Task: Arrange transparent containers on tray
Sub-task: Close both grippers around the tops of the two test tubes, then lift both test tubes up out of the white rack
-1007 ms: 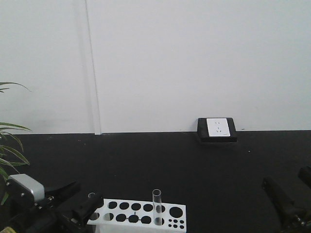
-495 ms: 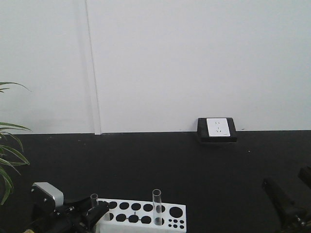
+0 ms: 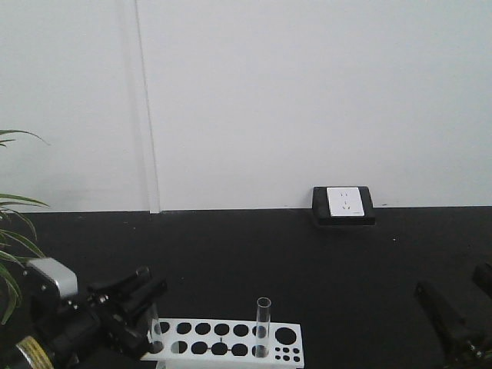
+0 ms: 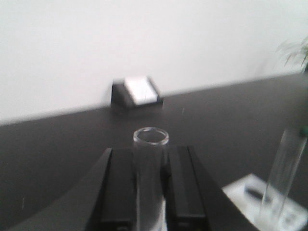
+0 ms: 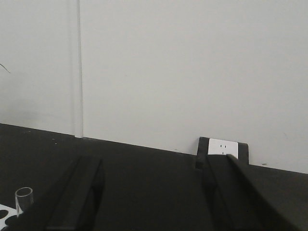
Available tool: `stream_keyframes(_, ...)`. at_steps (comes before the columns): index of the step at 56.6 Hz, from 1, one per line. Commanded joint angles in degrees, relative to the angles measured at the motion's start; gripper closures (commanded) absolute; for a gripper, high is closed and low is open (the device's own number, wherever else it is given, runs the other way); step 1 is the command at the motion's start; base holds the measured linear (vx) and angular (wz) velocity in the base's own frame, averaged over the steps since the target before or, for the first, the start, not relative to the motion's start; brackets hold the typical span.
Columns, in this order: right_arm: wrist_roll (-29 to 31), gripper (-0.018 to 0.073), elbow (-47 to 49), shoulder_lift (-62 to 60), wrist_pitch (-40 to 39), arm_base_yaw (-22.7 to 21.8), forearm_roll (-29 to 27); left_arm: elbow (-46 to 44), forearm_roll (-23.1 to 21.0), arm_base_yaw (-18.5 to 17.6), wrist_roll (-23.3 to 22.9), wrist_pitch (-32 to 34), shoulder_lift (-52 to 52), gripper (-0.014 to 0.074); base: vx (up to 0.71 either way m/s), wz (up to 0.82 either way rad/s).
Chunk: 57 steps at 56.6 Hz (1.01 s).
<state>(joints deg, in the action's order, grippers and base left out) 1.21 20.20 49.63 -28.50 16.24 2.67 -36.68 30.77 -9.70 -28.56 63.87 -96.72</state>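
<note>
In the left wrist view, my left gripper (image 4: 150, 156) is shut on a clear glass test tube (image 4: 150, 144) that stands upright between the fingers, open rim on top. In the front view the left gripper (image 3: 152, 289) is at the left end of the white holed rack (image 3: 223, 343), and the held tube (image 3: 156, 329) reaches down to the rack's edge. A second test tube (image 3: 264, 327) stands in the rack, also visible as the second tube (image 4: 283, 178) and the second tube (image 5: 24, 199). My right gripper (image 5: 154, 163) is open and holds nothing; it sits low at the right as the right gripper (image 3: 455, 290). The tray is the white holed rack.
A black box with a white wall socket (image 3: 344, 204) sits against the white wall at the back of the black tabletop (image 3: 254, 254). Green plant leaves (image 3: 11, 254) reach in at the left edge.
The left gripper dipped, then closed on the tube and rose. The rack and its standing tube shifted a little to the right. The right arm stayed still.
</note>
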Motion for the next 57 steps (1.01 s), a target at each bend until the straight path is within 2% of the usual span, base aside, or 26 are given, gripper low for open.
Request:
stream_keyframes(1,0.4,0.0068,1.7,-0.3,-4.5,0.1,0.9,-3.5,-1.2,0.0,-3.2,1.9,8.1,0.06,0.0,0.0)
stream_keyframes(5,-0.6,0.0068,1.7,-0.3,-3.4,0.1,2.3,-6.4,-1.2,0.0,-4.8,-5.4,13.0,0.0599,0.0,0.0)
stream_keyframes(10,-4.0,0.0068,1.7,0.0,-0.9,0.4,7.5,-10.9,-0.3,0.0,-7.5,-17.5,20.1,0.0597,0.0,0.0)
stream_keyframes(16,-11.4,0.0068,1.7,3.1,0.5,1.9,16.4,-15.0,5.7,0.0,-11.1,-26.9,27.7,0.0597,0.0,0.0)
stream_keyframes(21,-17.3,0.0068,1.7,7.7,-2.1,3.9,22.8,-16.2,12.0,0.0,-13.9,-29.6,32.7,0.0597,0.0,0.0)
stream_keyframes(26,-20.6,0.0068,1.7,14.2,-7.9,5.6,27.7,-16.2,17.4,0.0,-17.5,-32.1,36.7,0.0597,0.0,0.0)
stream_keyframes(30,-21.0,0.0068,1.8,19.5,-14.2,6.4,28.9,-16.1,21.6,0.0,-22.2,-34.4,39.5,0.0597,0.0,0.0)
stream_keyframes(36,-20.9,0.0068,2.9,27.1,-21.7,6.7,27.8,-16.1,26.2,0.0,-28.5,-37.0,42.7,0.0597,0.0,0.0)
stream_keyframes(40,-20.9,0.0068,4.4,31.3,-24.9,6.7,27.3,-16.1,27.8,0.0,-29.4,-38.0,44.0,0.0597,0.0,0.0)
stream_keyframes(46,-20.9,0.0068,7.7,36.7,-28.9,6.7,29.8,-16.1,28.3,0.0,-30.6,-39.1,45.1,0.0597,0.0,0.0)
stream_keyframes(50,-21.0,0.0068,9.9,39.2,-29.5,6.7,30.3,-16.1,28.6,0.0,-32.0,-39.3,45.5,0.0597,0.0,0.0)
stream_keyframes(57,-21.0,0.0068,14.2,43.3,-29.5,6.7,29.9,-16.1,28.7,0.0,-31.9,-39.5,45.5,0.0597,0.0,0.0)
